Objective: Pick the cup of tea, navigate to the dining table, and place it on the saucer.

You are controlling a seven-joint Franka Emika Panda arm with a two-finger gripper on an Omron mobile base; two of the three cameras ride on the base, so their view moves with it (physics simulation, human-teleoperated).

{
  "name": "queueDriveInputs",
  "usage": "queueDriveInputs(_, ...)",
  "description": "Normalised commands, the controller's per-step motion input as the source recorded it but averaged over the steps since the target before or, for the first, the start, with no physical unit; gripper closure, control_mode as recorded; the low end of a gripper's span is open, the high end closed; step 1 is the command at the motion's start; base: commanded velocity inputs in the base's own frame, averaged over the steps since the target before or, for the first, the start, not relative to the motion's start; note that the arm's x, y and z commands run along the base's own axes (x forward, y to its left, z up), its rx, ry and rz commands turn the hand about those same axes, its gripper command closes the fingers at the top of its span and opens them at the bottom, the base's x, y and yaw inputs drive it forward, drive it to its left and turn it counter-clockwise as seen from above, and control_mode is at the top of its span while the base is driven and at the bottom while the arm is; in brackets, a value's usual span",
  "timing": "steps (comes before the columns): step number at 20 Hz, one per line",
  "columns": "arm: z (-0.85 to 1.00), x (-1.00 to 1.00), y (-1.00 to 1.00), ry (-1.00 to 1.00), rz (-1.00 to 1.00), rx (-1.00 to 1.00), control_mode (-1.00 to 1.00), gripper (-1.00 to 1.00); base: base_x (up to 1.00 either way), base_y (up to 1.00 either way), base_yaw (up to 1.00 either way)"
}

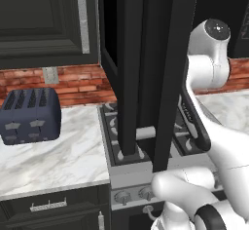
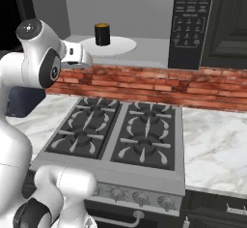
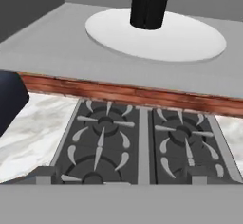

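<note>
cup of tea [image 2: 102,34]: upright on white round plate [image 2: 118,47] inside microwave
fingers: spread apart, holding nothing

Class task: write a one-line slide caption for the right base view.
Black cup of tea stands on a white round plate inside the open microwave, above the four-burner stove; the white arm reaches toward it.
</note>
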Motion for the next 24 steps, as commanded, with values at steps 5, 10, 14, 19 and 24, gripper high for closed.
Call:
queueDriveInputs(5, 0.58, 0.07, 0.0, 0.0, 0.0, 0.0, -1.0, -1.0, 0.0, 0.0, 0.0)
queueDriveInputs(10, 0.21, 0.33, 0.0, -0.12, -0.01, 0.0, -1.0, -1.0, 0.0, 0.0, 0.0)
queueDriveInputs(14, 0.15, 0.12, -0.15, -0.02, -0.02, 0.0, -1.0, -1.0, 0.0, 0.0, 0.0)
queueDriveInputs(19, 0.0, 0.24, -0.1, -0.02, -0.04, 0.0, -1.0, -1.0, 0.0, 0.0, 0.0)
queueDriveInputs(24, -0.03, 0.51, 0.0, -0.06, -0.03, 0.0, -1.0, -1.0, 0.0, 0.0, 0.0)
